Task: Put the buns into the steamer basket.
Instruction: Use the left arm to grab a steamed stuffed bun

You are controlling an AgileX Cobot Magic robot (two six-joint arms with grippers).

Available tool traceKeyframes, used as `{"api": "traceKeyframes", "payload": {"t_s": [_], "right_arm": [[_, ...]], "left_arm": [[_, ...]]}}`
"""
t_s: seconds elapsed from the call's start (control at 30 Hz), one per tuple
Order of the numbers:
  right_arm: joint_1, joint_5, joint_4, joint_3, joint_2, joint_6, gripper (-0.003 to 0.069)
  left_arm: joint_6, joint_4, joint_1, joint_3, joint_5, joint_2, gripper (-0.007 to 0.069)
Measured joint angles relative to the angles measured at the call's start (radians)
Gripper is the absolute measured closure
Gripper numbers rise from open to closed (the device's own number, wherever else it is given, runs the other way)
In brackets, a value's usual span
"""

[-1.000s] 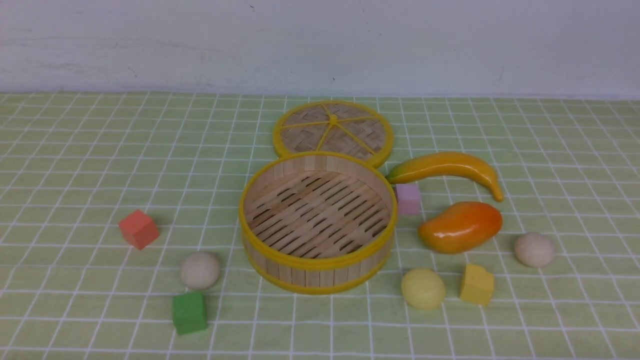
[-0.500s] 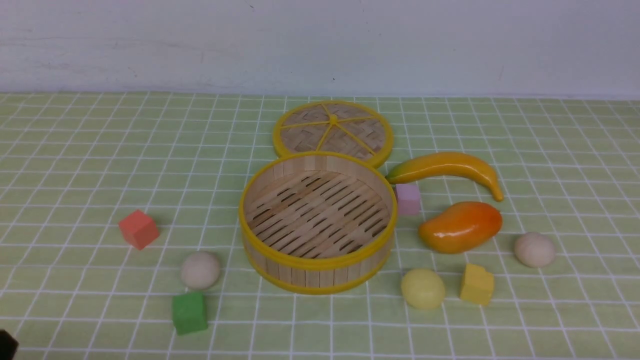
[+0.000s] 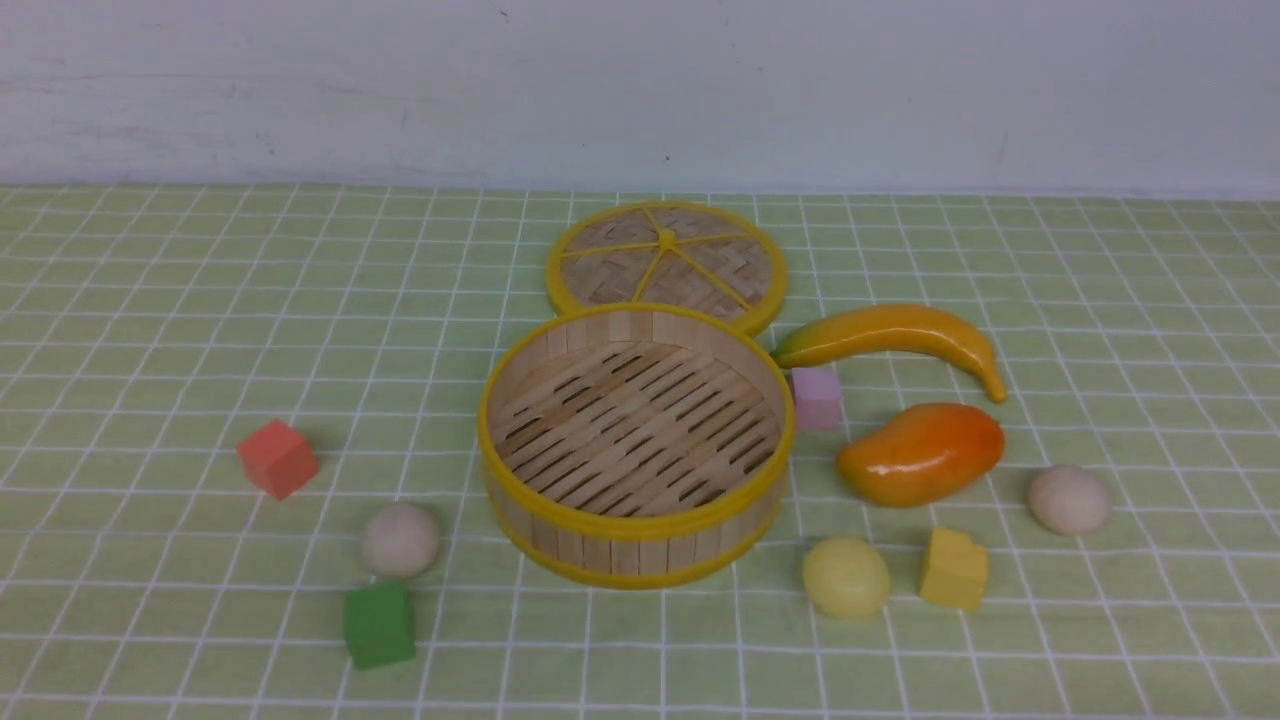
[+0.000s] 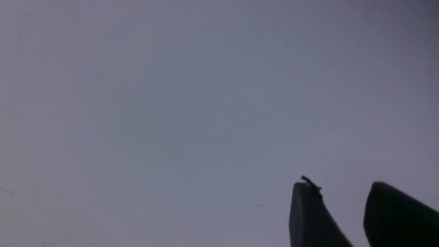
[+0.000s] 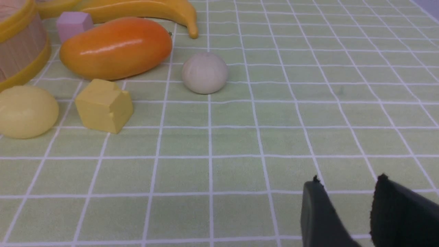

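Note:
The steamer basket point(image 3: 636, 527) stands empty in the middle of the green checked cloth. One beige bun point(image 3: 401, 540) lies to its front left. A pale yellow bun point(image 3: 846, 577) lies to its front right, and another beige bun point(image 3: 1070, 499) lies farther right. Neither gripper shows in the front view. My right gripper point(image 5: 348, 180) is open over bare cloth, with the beige bun point(image 5: 205, 73) and the yellow bun point(image 5: 27, 111) well ahead of it. My left gripper point(image 4: 339, 187) is open with nothing between its fingers, and only a plain grey surface shows behind it.
The woven lid point(image 3: 667, 262) lies flat behind the basket. A banana point(image 3: 890, 335), a mango point(image 3: 921, 452) and a pink cube point(image 3: 817, 397) lie to its right. A yellow cube point(image 3: 953, 569) sits between two buns. Red cube point(image 3: 277, 458) and green cube point(image 3: 379, 625) lie at the left.
Half a second ago a dark part showed at the bottom left corner of the front view; it is out of view now. Nothing on the cloth has moved.

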Motion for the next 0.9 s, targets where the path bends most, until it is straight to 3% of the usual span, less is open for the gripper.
{"api": "traceKeyframes", "payload": {"t_s": [0.13,0.23,0.37,0.63,0.77,0.9], "right_arm": [[0.0,0.0,0.0,0.0,0.0,0.0,0.042],[0.0,0.0,0.0,0.0,0.0,0.0,0.042],[0.0,0.0,0.0,0.0,0.0,0.0,0.042],[0.0,0.0,0.0,0.0,0.0,0.0,0.042],[0.0,0.0,0.0,0.0,0.0,0.0,0.042],[0.0,0.0,0.0,0.0,0.0,0.0,0.042]], "left_arm": [[0.0,0.0,0.0,-0.226,0.199,0.154,0.0386],[0.0,0.0,0.0,-0.385,0.493,0.33,0.0386],[0.0,0.006,0.0,-0.424,0.68,0.527,0.0386],[0.039,0.045,0.0,-0.424,0.75,0.878,0.0386],[0.045,-0.056,0.0,-0.424,0.75,1.034,0.0386],[0.141,-0.16,0.0,-0.431,0.785,1.164,0.0386]]}}
